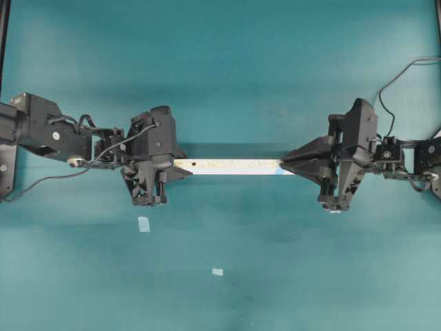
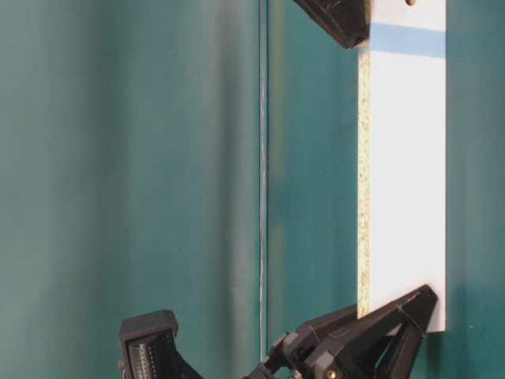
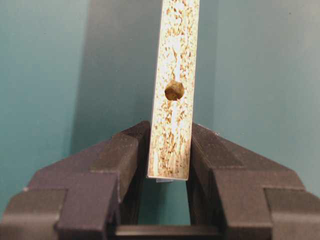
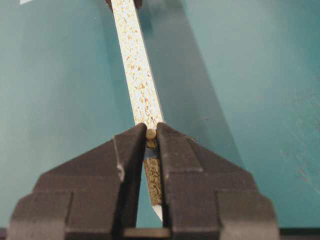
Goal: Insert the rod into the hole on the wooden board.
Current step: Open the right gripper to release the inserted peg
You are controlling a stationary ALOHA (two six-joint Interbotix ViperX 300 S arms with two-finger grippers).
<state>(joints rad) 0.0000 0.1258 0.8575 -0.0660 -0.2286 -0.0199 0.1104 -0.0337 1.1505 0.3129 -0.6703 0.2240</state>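
Observation:
The wooden board (image 1: pixel 234 166) hangs level between my two grippers, above the table, speckled edge up. My left gripper (image 1: pixel 180 169) is shut on its plain end; the left wrist view shows the fingers (image 3: pixel 127 150) clamping the board (image 3: pixel 172 135) just below the plain-end hole (image 3: pixel 174 90). My right gripper (image 1: pixel 286 165) is shut on the rod (image 4: pixel 151 133), holding it upright over the blue mark (image 4: pixel 150 154) on the board (image 4: pixel 135 60). The hole at that end lies right under the rod; I cannot tell whether the rod tip is in it. The table-level view shows the blue mark (image 2: pixel 406 39) near the right gripper (image 2: pixel 339 20).
Two small pale tape squares (image 1: pixel 143 223) (image 1: pixel 218 272) lie on the teal table in front of the board. Cables run from both arms at the left and right edges. The left gripper (image 2: pixel 394 316) shows at the bottom of the table-level view.

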